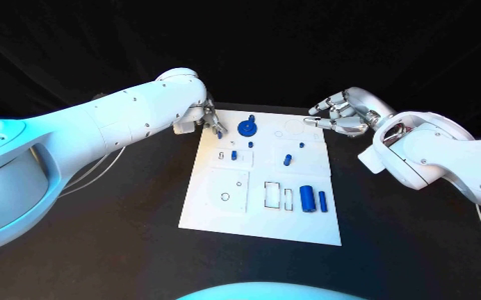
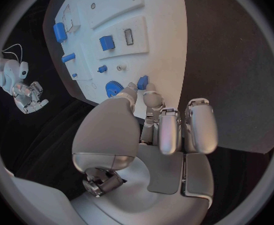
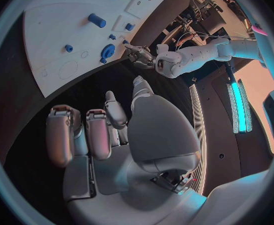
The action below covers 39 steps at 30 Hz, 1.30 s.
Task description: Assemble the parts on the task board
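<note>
Left wrist view: my left hand (image 2: 151, 127) pinches a small blue part (image 2: 142, 81) at the task board (image 2: 168, 45) far edge, beside the blue gear (image 2: 113, 88). Right hand (image 1: 340, 115): empty, fingers loosely spread. Risk: thin pinch, part may slip or tilt.

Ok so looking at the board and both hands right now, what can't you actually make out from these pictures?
- Whether the left hand pinches the small blue part or only touches it: its fingertips cover the contact in the left wrist view, and it is too small in the head view.
- The gear: its teeth are too small in the head view.
- The task board: its recesses are faint outlines in the head view.
- The right hand: its palm faces away in the head view.
</note>
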### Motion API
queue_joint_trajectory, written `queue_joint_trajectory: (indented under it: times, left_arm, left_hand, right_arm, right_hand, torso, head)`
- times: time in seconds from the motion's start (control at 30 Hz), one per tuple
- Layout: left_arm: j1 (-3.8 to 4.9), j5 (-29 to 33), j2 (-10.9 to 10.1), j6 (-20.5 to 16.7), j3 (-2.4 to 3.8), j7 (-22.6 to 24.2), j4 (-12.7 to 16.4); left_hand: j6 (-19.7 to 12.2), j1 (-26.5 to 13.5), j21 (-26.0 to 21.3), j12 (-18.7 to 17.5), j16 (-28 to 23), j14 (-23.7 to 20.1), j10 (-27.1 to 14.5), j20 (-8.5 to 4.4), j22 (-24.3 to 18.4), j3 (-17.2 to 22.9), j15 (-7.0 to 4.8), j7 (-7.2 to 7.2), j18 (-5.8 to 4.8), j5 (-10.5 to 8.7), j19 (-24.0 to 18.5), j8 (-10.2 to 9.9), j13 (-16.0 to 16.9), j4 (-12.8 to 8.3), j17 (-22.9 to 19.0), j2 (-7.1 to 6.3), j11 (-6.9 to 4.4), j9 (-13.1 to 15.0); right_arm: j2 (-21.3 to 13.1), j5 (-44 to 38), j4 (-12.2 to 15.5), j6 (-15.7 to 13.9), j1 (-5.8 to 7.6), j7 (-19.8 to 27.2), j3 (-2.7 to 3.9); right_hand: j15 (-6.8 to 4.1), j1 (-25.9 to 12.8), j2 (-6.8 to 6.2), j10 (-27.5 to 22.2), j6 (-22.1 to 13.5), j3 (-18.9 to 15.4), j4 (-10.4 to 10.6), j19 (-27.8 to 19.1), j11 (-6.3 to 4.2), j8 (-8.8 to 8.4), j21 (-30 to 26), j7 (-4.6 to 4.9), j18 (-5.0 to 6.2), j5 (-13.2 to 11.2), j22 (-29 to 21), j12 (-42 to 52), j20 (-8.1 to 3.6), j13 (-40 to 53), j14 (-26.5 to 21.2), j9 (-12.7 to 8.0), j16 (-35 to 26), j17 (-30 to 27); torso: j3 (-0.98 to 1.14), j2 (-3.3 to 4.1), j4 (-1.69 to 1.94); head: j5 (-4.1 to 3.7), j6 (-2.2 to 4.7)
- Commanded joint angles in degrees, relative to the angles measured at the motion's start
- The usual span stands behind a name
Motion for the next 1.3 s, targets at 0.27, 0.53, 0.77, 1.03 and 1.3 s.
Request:
queue_joint_trajectory:
  times: [0.27,0.53,0.77,1.03,1.3]
  left_arm:
    - [-0.01,1.09,0.19,0.91,0.01,0.25,-0.05]
    - [-0.01,2.05,0.09,1.13,0.01,0.50,-0.07]
    - [-0.01,4.56,-0.59,0.22,0.00,0.94,0.38]
    - [0.03,8.89,-3.48,-2.67,0.03,1.18,4.20]
    - [0.13,12.14,-7.44,-5.56,0.19,0.86,10.68]
  left_hand:
    - [0.20,2.43,0.15,-0.01,-0.26,3.64,-0.36,0.48,0.25,1.03,0.41,-0.16,-0.67,0.19,0.03,-0.59,-0.16,-1.34,6.42,1.21,-0.28,-0.34]
    - [-0.49,6.44,0.16,-1.00,-0.27,3.64,-0.98,0.42,0.33,4.90,0.34,-0.03,-0.67,0.26,-0.01,-2.17,-1.22,-3.55,6.43,2.83,-0.26,-1.77]
    - [-0.06,8.81,0.17,-1.97,-0.28,3.64,-0.97,0.49,0.46,14.35,0.46,0.22,-0.67,0.35,-0.03,-3.35,-2.29,-6.61,6.46,1.74,-0.16,-3.45]
    - [0.51,6.17,0.26,-1.65,-0.26,3.66,-0.04,0.56,0.67,20.93,0.43,0.06,-0.70,0.19,0.05,-2.92,-2.35,-8.68,6.52,-0.93,-0.31,-3.61]
    - [1.13,4.08,0.46,-1.07,-0.23,3.68,0.71,0.47,1.02,23.22,0.26,-0.25,-0.76,0.20,0.22,-2.47,-1.99,-9.31,6.56,-1.98,-0.48,-3.55]
  right_arm:
    - [0.10,-0.32,-0.02,0.60,-0.04,0.41,0.00]
    - [0.10,-0.32,-0.01,0.59,-0.05,0.42,0.00]
    - [0.06,-0.32,0.01,0.55,-0.05,0.41,0.00]
    - [-0.10,-0.32,0.05,0.48,-0.05,0.37,0.00]
    - [-0.22,-0.32,0.10,0.43,-0.05,0.33,0.00]
  right_hand:
    - [-0.40,-0.02,0.80,0.04,0.25,-0.38,-0.18,-0.20,-0.21,0.30,-0.26,-0.05,0.58,0.49,8.21,-0.07,-0.34,0.08,3.23,0.11,-0.41,3.20]
    - [-0.40,-0.02,0.80,0.04,0.25,-0.38,-0.18,-0.20,-0.21,0.30,-0.26,-0.05,0.58,0.49,8.21,-0.07,-0.34,0.08,3.23,0.11,-0.41,3.20]
    - [-0.40,0.00,0.84,0.09,0.25,-0.40,-0.19,-0.22,-0.22,0.32,-0.30,-0.05,0.59,0.52,8.18,-0.02,-0.34,0.13,3.23,0.12,-0.42,3.19]
    - [-0.40,0.00,0.84,0.09,0.25,-0.40,-0.19,-0.22,-0.22,0.32,-0.30,-0.05,0.59,0.52,8.18,-0.02,-0.34,0.13,3.23,0.12,-0.42,3.19]
    - [-0.41,0.03,0.88,0.12,0.26,-0.44,-0.21,-0.20,-0.23,0.34,-0.28,-0.06,0.58,0.60,8.20,0.01,-0.35,0.15,3.23,0.13,-0.43,3.19]
  torso:
    - [0.01,0.00,0.00]
    - [0.04,-0.02,-0.04]
    - [0.09,-0.07,0.00]
    - [0.07,-0.14,0.10]
    - [0.15,-0.29,0.25]
  head:
    - [0.04,-0.16]
    - [0.07,-0.13]
    - [0.06,-0.15]
    - [0.26,0.03]
    - [0.48,-0.14]
